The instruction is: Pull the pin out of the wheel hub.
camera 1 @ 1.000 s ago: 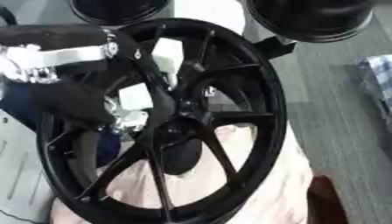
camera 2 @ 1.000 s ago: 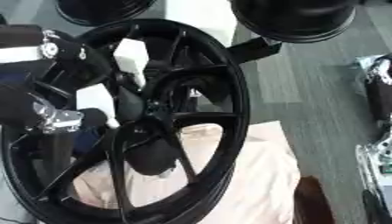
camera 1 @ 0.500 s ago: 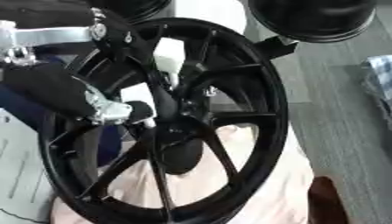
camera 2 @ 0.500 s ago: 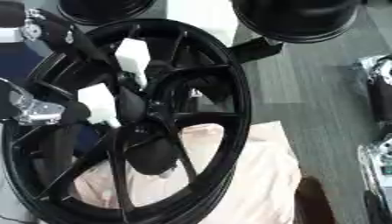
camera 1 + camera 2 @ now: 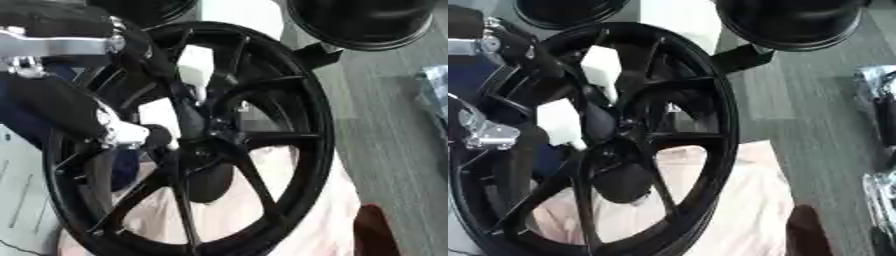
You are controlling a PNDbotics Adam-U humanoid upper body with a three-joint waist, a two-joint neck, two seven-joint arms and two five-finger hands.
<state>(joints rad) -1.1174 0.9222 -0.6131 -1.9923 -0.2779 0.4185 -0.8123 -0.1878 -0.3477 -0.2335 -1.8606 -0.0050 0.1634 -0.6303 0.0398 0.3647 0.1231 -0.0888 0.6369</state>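
The left hand [image 5: 122, 132] has risen slightly near the wheel hub [image 5: 206, 150] centre.

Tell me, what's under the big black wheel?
Through the spokes of the wheel shows a pale pink cloth spread beneath it. The spokes and rim cover much of the cloth, and what lies under the hub is hidden.

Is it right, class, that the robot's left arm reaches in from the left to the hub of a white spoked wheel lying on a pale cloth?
Not quite: the spoked wheel is black, not white, as the left eye view shows. The rest stands: the arm reaches in from the left, and a pale cloth lies beneath.
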